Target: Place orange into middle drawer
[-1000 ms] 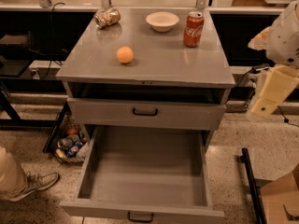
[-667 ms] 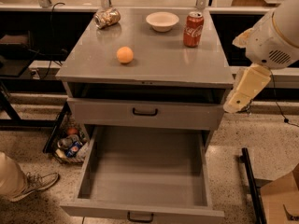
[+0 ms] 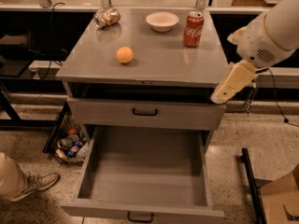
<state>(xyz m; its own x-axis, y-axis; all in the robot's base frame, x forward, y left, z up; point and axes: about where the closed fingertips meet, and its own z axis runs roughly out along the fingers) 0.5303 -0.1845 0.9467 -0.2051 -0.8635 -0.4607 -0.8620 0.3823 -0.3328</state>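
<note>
The orange (image 3: 124, 54) sits on the grey cabinet top (image 3: 154, 64), left of centre. The middle drawer (image 3: 147, 183) is pulled wide open below it and is empty inside, with a small dark handle at its front edge. My gripper (image 3: 230, 84), cream-coloured, hangs from the white arm at the cabinet's right front corner, higher than the top's edge. It is well to the right of the orange and holds nothing that I can see.
A red Coca-Cola can (image 3: 193, 23), a white bowl (image 3: 162, 21) and a shiny can on its side are at the back of the top. A closed drawer front (image 3: 145, 113) sits above the open drawer. A person's shoe (image 3: 33, 185) and a basket of clutter (image 3: 70, 143) lie at the left.
My arm and gripper have moved left, from beside the cabinet to its right front corner. The orange and the drawer have not moved.
</note>
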